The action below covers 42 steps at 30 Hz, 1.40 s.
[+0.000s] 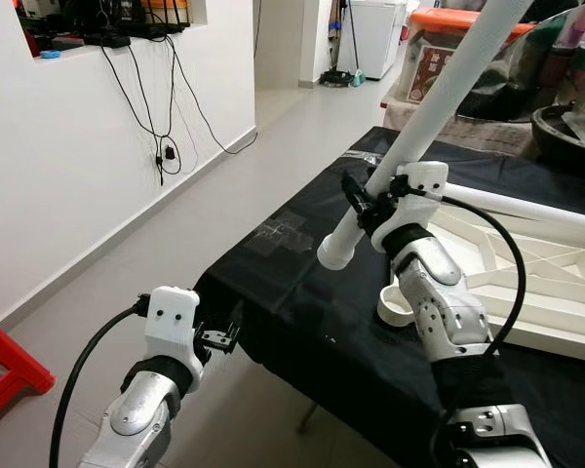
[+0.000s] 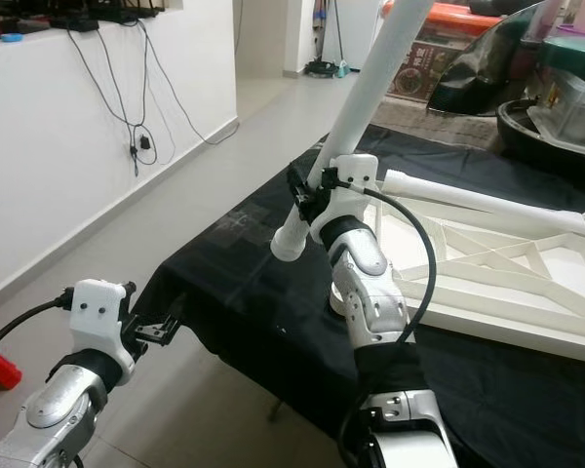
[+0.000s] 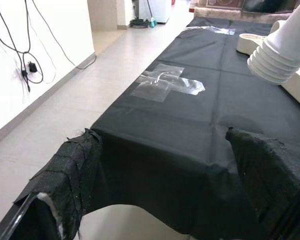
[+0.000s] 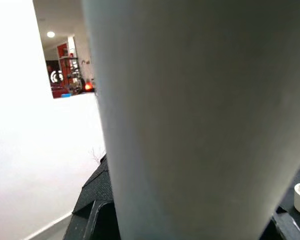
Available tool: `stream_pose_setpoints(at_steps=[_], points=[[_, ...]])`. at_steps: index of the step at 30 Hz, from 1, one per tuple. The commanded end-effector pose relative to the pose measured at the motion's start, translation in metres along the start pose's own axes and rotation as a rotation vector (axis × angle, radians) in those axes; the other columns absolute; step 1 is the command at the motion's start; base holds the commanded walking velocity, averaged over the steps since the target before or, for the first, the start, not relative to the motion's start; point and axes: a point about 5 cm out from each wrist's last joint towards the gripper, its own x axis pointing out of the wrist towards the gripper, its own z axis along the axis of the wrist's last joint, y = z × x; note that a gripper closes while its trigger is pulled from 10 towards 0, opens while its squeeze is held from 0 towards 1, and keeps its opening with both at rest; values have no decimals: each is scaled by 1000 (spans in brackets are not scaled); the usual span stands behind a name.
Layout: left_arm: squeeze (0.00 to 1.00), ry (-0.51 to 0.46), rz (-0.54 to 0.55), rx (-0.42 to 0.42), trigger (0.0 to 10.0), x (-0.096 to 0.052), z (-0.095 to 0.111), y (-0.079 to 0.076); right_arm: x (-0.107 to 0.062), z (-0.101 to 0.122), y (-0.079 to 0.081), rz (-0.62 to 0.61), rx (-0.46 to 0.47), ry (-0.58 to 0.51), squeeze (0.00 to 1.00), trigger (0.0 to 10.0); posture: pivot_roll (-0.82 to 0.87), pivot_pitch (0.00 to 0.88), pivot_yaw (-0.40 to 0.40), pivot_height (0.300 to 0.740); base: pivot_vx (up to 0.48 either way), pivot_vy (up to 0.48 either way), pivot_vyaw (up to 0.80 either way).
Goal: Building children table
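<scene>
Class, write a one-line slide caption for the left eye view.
Right gripper holds a white table leg tilted above the black-covered table; left gripper hovers open at its edge.

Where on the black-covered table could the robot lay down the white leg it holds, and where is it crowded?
Bare black cloth lies between the tape patch, the near edge and the white ring. The side with the white tabletop frame is crowded. The right gripper holds the leg.

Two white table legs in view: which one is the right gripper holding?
The tilted leg, lifted off the black cloth and clamped near its lower end by the right gripper. The other leg lies flat beside the white tabletop frame.
</scene>
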Motion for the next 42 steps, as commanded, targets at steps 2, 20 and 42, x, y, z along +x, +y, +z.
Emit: stream_pose_setpoints(at_steps=[2, 20, 42], points=[[0, 1, 40, 8, 10000, 2, -3, 5, 0, -2, 2, -9, -17, -10, 0, 10000, 216, 1, -71, 740, 334, -341, 0], [0, 20, 92, -34, 10000, 2, -10, 4, 8, 1, 15, 131, 77, -25, 0, 10000, 209, 11, -83, 740, 172, -165, 0], [0, 104, -282, -88, 10000, -34, -15, -60, 15, -15, 24, 849, 246, 264, 0, 10000, 246, 106, -92, 740, 0, 0, 0]])
